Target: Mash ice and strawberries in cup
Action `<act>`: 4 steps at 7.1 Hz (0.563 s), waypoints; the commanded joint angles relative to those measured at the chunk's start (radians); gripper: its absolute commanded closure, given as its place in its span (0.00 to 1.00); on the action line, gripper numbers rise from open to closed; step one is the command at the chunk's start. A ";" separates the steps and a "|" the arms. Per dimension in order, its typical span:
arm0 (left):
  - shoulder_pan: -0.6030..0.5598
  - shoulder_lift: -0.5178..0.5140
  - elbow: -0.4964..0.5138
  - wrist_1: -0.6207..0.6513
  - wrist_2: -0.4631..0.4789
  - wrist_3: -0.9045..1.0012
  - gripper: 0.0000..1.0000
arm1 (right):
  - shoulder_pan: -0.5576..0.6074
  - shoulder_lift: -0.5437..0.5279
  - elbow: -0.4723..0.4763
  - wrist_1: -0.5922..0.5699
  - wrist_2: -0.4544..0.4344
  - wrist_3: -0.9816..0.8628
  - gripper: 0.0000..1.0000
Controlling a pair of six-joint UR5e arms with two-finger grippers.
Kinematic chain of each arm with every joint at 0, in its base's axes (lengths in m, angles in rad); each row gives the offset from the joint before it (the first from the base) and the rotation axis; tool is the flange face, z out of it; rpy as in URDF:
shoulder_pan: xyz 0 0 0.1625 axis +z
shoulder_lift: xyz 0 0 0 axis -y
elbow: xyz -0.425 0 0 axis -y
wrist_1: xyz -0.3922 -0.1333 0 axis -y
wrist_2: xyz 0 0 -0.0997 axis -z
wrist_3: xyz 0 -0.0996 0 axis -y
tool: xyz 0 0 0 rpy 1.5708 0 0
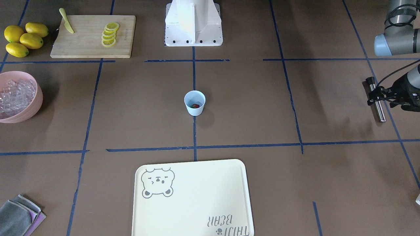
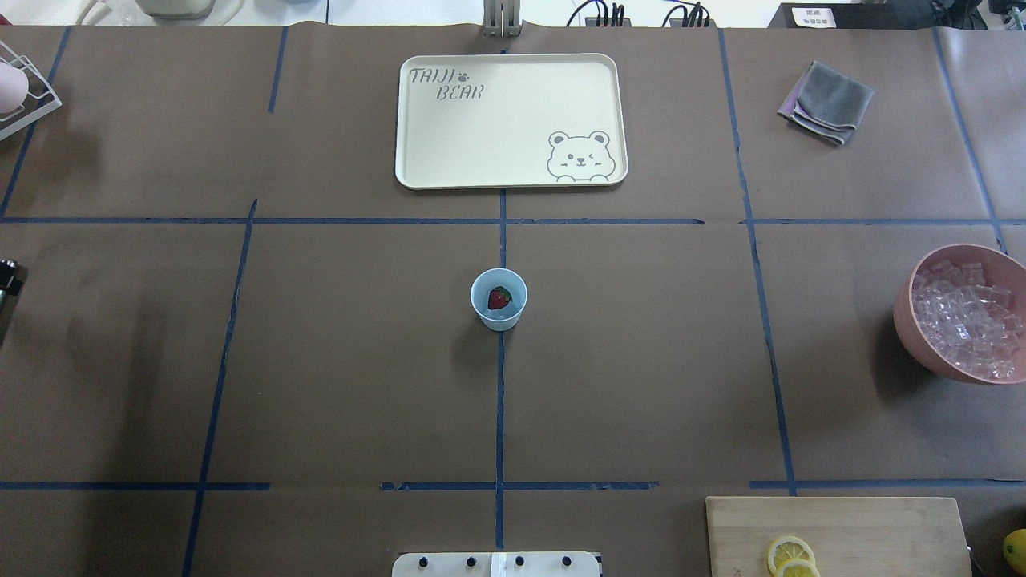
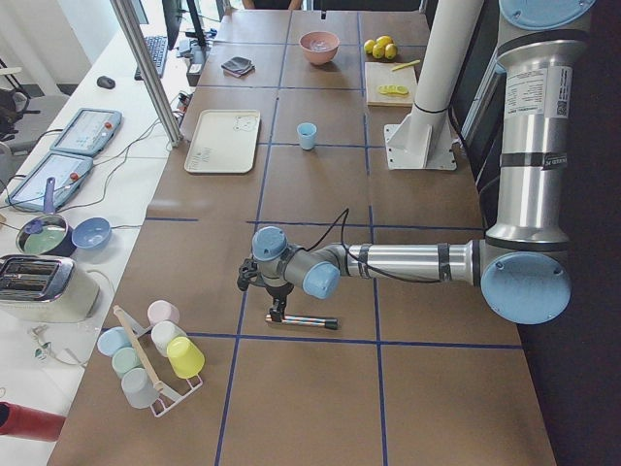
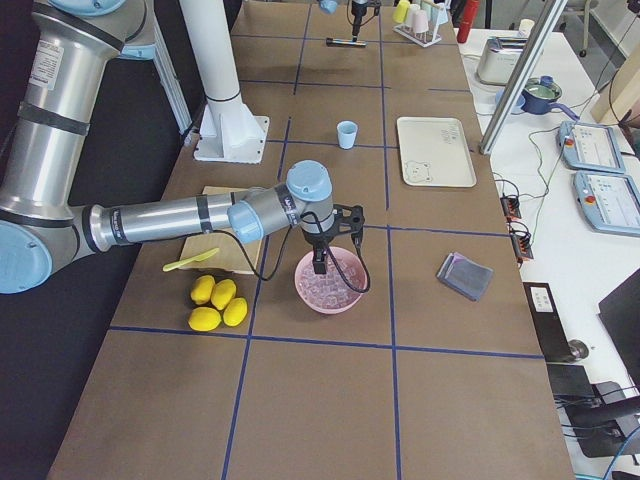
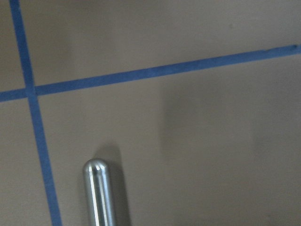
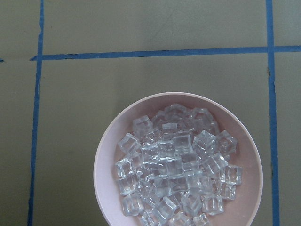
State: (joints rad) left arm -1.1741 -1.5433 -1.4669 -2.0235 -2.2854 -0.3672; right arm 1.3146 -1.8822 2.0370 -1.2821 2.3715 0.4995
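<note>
cup [image 2: 515,298] sat mid worktop [image 2: 321,361] on the centre tape line, within reach of both arms. it was small, pale blue, tapered plastic, no handle. one strawberry [image 2: 499,298] lay in its bottom, red and glossy; no ice seen in it, so mashing looked not yet started. ice [image 6: 174,169] was piled in a pink bowl [image 6: 106,160] well off to the robot's right: clear, glassy little cubes. right tool [image 4: 320,262] hung over that bowl, likely lined up for a pick; its jaws were wide open. left tool [image 1: 374,96] was far out to the robot's left, fingers either side of a steel rod [image 1: 379,109] near its black cap, probably the masher. rod was smooth, shiny and round-tipped, and seemed to lie on the worktop. cant tell if the grip was clamped.
</note>
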 commanded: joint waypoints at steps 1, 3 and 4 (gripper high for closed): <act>0.001 -0.001 0.028 -0.006 0.001 -0.039 0.06 | 0.000 0.002 0.000 0.001 0.000 0.001 0.01; 0.004 -0.009 0.054 -0.007 0.001 -0.045 0.06 | 0.000 0.002 0.002 0.003 0.002 0.001 0.01; 0.005 -0.023 0.077 -0.007 0.001 -0.045 0.06 | 0.000 0.002 0.002 0.003 0.002 0.002 0.01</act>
State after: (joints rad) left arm -1.1708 -1.5541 -1.4126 -2.0307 -2.2842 -0.4102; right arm 1.3146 -1.8807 2.0381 -1.2795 2.3729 0.5005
